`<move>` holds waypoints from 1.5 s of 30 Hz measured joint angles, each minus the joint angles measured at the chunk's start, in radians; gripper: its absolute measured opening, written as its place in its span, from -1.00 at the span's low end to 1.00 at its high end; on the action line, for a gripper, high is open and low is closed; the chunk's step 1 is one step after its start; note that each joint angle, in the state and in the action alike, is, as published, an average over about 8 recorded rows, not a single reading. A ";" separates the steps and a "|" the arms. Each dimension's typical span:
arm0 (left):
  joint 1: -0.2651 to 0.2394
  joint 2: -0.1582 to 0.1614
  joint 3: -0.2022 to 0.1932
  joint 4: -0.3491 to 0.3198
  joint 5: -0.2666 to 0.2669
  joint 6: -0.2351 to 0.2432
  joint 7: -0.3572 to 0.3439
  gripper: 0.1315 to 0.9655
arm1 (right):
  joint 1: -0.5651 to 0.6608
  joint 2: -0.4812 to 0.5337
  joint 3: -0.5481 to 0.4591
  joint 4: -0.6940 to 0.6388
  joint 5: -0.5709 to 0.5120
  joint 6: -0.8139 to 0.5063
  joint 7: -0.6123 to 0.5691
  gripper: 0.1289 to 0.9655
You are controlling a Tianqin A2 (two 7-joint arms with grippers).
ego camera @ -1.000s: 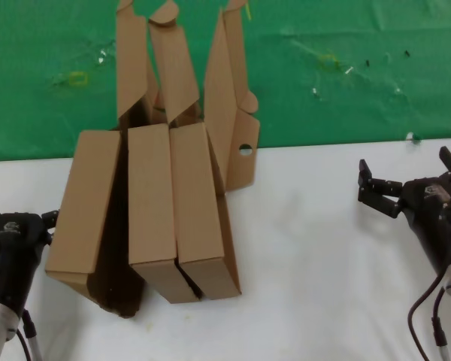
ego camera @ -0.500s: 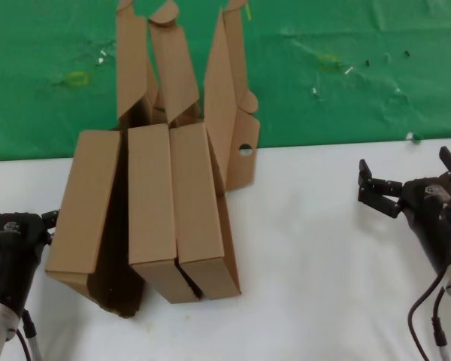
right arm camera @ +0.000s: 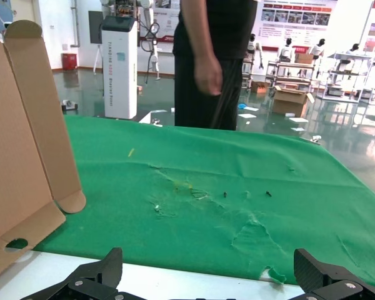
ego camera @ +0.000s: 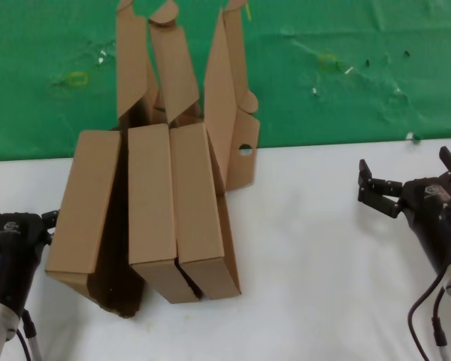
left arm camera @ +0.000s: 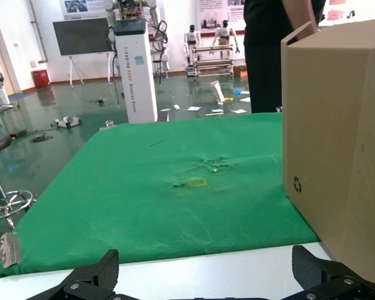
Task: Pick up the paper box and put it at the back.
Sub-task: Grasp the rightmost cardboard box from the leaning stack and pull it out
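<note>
nothing has moved since the earlier frames: both arms sit where they were. the paper box [ego camera: 233,113] with the round hole stands on edge, lid flaps up, at the right end of the other brown cartons [ego camera: 150,210], straddling the edge of the green cloth [ego camera: 346,83]. the left gripper [ego camera: 19,218] is just left of the cartons, the right gripper [ego camera: 406,180] well to their right; both have jaws spread wide and hold nothing. the pick-up seems not yet begun.
</note>
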 joint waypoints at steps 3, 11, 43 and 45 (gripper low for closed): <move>0.000 0.000 0.000 0.000 0.000 0.000 0.000 1.00 | 0.000 0.000 0.000 0.000 0.000 0.000 0.000 1.00; 0.000 0.000 0.000 0.000 0.000 0.000 0.000 1.00 | 0.000 0.000 0.000 0.000 0.000 0.000 0.000 1.00; 0.000 0.000 0.000 0.000 0.000 0.000 0.000 1.00 | 0.000 0.000 0.000 0.000 0.000 0.000 0.000 1.00; 0.000 0.000 0.000 0.000 0.000 0.000 0.000 1.00 | 0.000 0.000 0.000 0.000 0.000 0.000 0.000 1.00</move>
